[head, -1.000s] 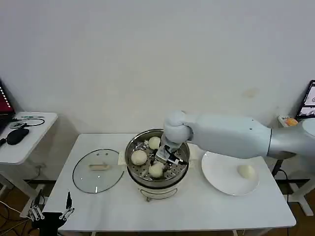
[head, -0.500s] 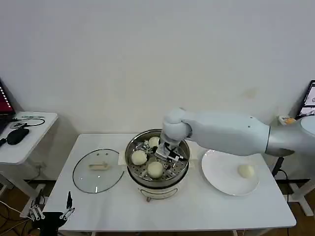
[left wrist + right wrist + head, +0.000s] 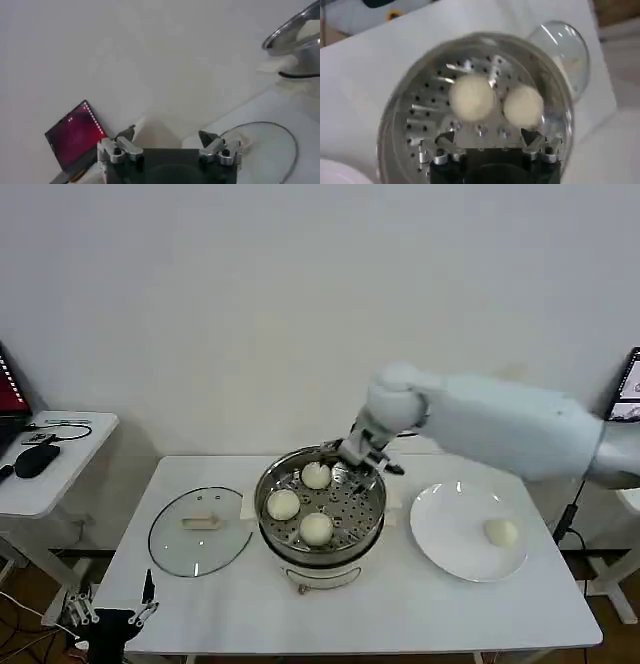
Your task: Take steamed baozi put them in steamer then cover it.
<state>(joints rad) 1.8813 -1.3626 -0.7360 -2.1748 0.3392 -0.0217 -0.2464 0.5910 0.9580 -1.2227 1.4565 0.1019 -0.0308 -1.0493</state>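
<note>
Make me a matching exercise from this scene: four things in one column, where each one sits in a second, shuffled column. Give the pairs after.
Things
1. glass lid
2. lone bun
3. three buns
4. right gripper

Places
A. on the perforated tray inside the steamer
B. flat on the table, on the left side of the steamer
C. on the white plate
D. raised over the steamer's far rim, fingers open and holding nothing

Pairs: 1-B, 2-C, 3-A, 4-D

Steamer top is uncovered; its right rear rim is overhung by the right gripper, front approach unobstructed.
</note>
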